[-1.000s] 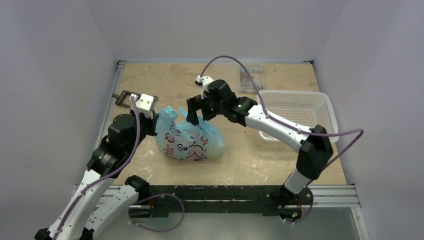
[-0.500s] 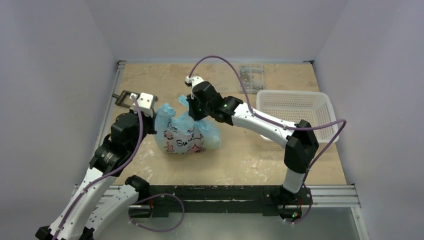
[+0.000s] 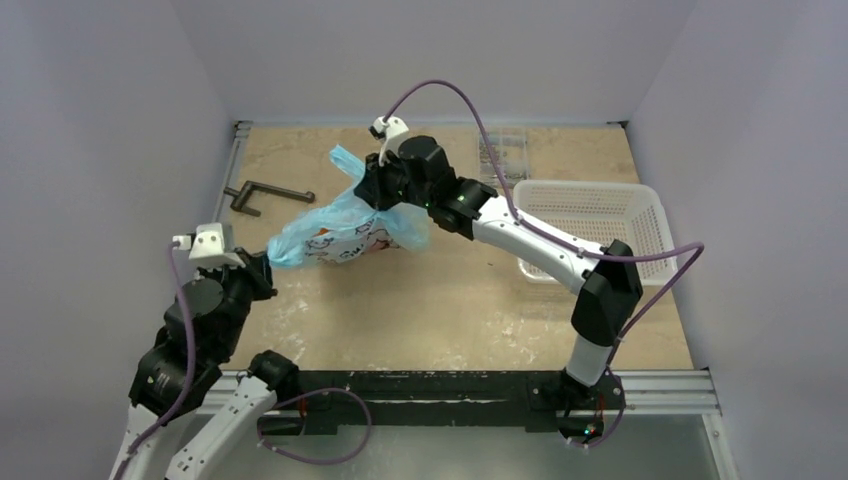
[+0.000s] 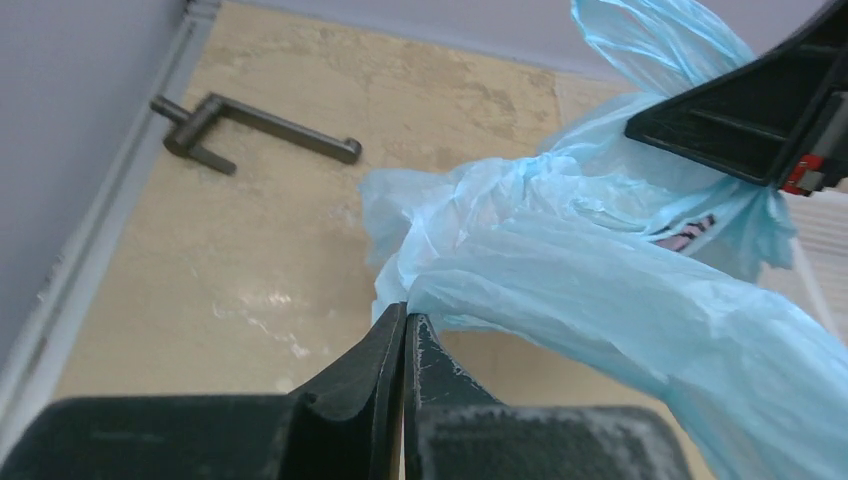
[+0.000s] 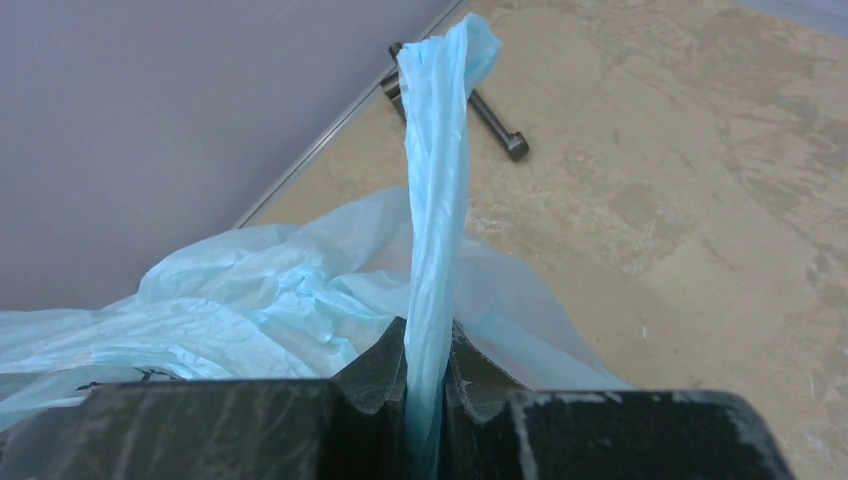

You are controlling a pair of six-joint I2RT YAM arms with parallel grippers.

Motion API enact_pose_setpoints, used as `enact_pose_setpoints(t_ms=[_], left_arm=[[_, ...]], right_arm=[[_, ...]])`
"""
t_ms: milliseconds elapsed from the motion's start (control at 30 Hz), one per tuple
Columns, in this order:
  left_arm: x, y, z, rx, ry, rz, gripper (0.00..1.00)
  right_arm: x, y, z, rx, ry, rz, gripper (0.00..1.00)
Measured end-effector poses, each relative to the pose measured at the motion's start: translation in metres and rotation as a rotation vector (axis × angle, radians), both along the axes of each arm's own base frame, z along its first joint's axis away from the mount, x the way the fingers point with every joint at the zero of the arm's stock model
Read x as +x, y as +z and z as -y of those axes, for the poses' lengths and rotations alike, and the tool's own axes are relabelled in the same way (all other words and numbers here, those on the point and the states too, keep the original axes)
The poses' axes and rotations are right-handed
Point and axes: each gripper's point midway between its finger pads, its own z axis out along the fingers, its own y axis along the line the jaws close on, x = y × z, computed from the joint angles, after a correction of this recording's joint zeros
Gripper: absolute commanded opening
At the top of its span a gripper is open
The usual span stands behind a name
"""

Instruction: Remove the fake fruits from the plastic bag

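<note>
The light-blue plastic bag (image 3: 340, 230) hangs stretched above the table between both grippers. My left gripper (image 3: 262, 262) is shut on its near-left edge; in the left wrist view the jaws (image 4: 405, 322) meet with the film (image 4: 600, 290) pinched at their tips. My right gripper (image 3: 372, 190) is shut on a twisted loop handle (image 5: 435, 200) at the bag's far end, and the strip runs up between its fingers (image 5: 425, 350). The white printed panel faces up. The fake fruits are hidden inside the bag.
A dark metal crank-shaped tool (image 3: 268, 193) lies at the far left of the table. A white mesh basket (image 3: 585, 187) stands at the right. Behind it sits a small clear box (image 3: 500, 150). Walls close in the table on three sides.
The right gripper closed on the bag's handle and lifted it up and back. The left arm drew back to the near left with the bag's edge, stretching the bag off the table.
</note>
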Motion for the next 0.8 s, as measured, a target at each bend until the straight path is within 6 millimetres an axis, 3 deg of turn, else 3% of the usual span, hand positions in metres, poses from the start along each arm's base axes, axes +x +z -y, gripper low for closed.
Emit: enact_pose_setpoints(t_ms=[100,233,300,333,367,433,567,667,800], left_arm=[[-0.026,-0.016,0.008,-0.132,-0.049,-0.091,0.41],[-0.064,-0.042,0.022,-0.254,-0.136,-0.250,0.65],[-0.088,-0.045,0.031,-0.327,-0.204,-0.299,0.73],[-0.098,-0.045,0.034,-0.361,-0.233,-0.308,0.86],[-0.109,-0.042,0.039,-0.404,-0.271,-0.313,0.92],[-0.128,-0.035,0.045,-0.484,-0.330,-0.318,0.95],[-0.141,-0.031,0.061,-0.600,-0.394,-0.362,0.95],[-0.135,-0.042,0.084,-0.653,-0.443,-0.459,0.95],[-0.116,-0.077,0.108,-0.692,-0.412,-0.642,1.00]], right_arm=[[-0.013,-0.018,-0.002,0.007,0.075,0.020,0.21],[-0.036,-0.071,0.019,-0.069,0.127,0.004,0.44],[-0.045,-0.091,0.030,-0.107,0.143,-0.003,0.49],[-0.049,-0.096,0.034,-0.119,0.153,-0.004,0.52],[-0.052,-0.098,0.036,-0.126,0.160,-0.002,0.56],[-0.056,-0.097,0.041,-0.132,0.165,0.010,0.61],[-0.057,-0.075,0.051,-0.116,0.139,0.052,0.72],[-0.057,-0.058,0.061,-0.106,0.104,0.077,0.78],[-0.056,-0.050,0.069,-0.106,0.069,0.092,0.80]])
